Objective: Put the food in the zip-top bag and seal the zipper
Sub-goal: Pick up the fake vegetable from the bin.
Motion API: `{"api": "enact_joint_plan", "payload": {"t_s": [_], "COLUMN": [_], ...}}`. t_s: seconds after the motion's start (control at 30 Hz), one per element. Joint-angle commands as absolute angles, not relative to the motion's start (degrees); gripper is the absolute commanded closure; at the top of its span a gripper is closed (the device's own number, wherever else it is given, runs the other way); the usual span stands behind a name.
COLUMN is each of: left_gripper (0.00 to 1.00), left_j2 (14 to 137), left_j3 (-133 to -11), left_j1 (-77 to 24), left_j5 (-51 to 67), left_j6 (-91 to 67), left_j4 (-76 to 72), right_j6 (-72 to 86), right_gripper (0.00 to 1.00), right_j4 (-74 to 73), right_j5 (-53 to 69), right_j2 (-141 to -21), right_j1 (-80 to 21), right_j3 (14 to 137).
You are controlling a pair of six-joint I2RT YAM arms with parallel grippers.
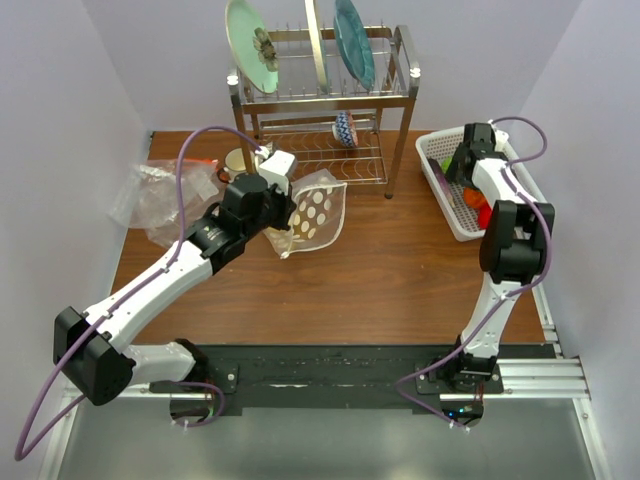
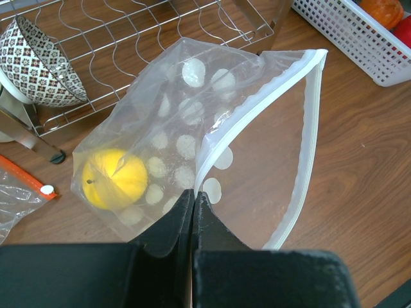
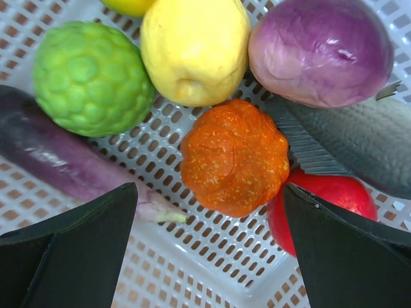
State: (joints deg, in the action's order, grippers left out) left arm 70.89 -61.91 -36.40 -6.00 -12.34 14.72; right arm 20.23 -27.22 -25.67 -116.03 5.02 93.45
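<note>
Currently, one yellow fruit [image 2: 115, 178] sits inside the zip-top bag [image 2: 186, 122], whose mouth edge the left gripper [image 2: 194, 204] clamps. The right gripper [image 3: 209, 205], jaws apart, hovers over an orange piece [image 3: 234, 157] in the basket [image 3: 192, 276]. Remaining food [image 3: 192, 48] awaits transfer; the zipper [image 2: 310, 128] is unsealed.

The left arm [image 1: 150, 290] and right arm [image 1: 488, 310] are white tubes linked by chunky black joints. A purple cable [image 1: 212, 129] loops back from each wrist. The fingers [image 3: 70, 250] are matte black wedges; behind the left pair sits a white camera block [image 1: 278, 166].
</note>
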Motion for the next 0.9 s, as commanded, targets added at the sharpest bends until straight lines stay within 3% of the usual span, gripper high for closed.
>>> {"api": "enact_joint_plan", "payload": {"t_s": [0.0, 0.27, 0.43, 0.6, 0.87], "left_gripper": [1.00, 1.00, 1.00, 1.00, 1.00], "left_j2": [69.8, 69.9, 69.9, 69.8, 69.7], "left_j3": [-61.3, -61.3, -61.4, -61.4, -61.5], "left_j1": [-36.0, -36.1, -36.1, -36.1, -36.0], "left_j5": [-6.0, -5.6, -5.7, -5.8, -5.7], "left_j6": [-12.0, -12.0, -12.0, -12.0, -11.9], "left_j4": [12.0, 12.0, 12.0, 12.1, 12.2], "right_j6": [20.0, 20.7, 18.9, 18.0, 18.5], "right_gripper": [0.01, 0.09, 0.31, 0.44, 0.48], "right_j4": [-28.0, -28.0, -26.8, -25.5, -25.8], "right_j5": [-28.0, -28.1, -28.9, -29.3, -19.3], "right_j2": [-118.3, -120.3, -116.8, -111.4, -99.7], "right_j1": [6.0, 6.8, 6.8, 6.6, 6.3], "right_j3": [96.0, 96.1, 94.5, 92.1, 86.8]}}
